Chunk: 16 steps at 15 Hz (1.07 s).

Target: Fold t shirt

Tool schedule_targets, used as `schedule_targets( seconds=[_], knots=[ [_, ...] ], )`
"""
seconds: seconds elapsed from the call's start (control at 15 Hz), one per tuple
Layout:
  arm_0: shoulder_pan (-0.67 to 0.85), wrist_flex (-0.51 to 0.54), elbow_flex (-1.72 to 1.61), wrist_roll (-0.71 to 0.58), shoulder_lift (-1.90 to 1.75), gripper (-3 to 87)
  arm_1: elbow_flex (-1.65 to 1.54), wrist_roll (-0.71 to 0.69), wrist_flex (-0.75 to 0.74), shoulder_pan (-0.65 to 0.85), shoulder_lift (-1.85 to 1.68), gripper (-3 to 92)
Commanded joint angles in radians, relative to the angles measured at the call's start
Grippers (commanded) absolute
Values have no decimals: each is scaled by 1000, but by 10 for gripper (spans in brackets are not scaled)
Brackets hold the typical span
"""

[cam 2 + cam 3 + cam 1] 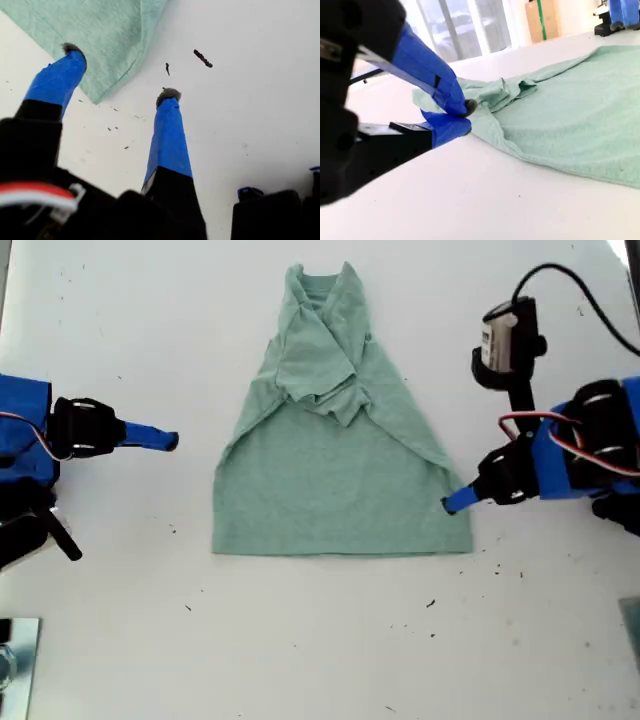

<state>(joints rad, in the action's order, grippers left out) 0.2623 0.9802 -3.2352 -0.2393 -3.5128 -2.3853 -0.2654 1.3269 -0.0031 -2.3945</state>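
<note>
The t shirt (330, 490) lies flat on the white table, collar at the far end, both sleeves folded in over the chest. My first gripper (458, 502) is on the exterior view's right, at the shirt's near hem corner. In the first wrist view my first gripper (120, 72) is open, one fingertip (72, 50) over the t shirt (100, 30) corner, the other on bare table. My second gripper (170, 441) is on the exterior view's left, apart from the shirt's edge. My second gripper (466, 117) is shut on nothing, with the t shirt (570, 125) beyond it.
Dark specks (431, 603) dot the white table (320, 640) near the first gripper. A metallic object (15, 660) sits at the exterior view's bottom left corner. A camera on a stalk (508, 335) rises over the first arm.
</note>
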Motion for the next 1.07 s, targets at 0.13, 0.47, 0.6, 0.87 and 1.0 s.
schedule_targets(
  seconds=[0.13,0.47,0.6,0.87,1.0],
  knots=[
    [-8,5,-11,2,-5,-2,-167,104,-238,-74,-18,269],
    [-6,5,-11,2,-5,-2,-146,106,-387,-91,256,71],
    [-8,5,-11,2,-5,-2,-133,109,-383,-91,293,26],
    [-6,5,-11,2,-5,-2,40,94,-77,-89,222,7],
    [-6,5,-11,2,-5,-2,236,46,196,-86,198,7]
  ],
)
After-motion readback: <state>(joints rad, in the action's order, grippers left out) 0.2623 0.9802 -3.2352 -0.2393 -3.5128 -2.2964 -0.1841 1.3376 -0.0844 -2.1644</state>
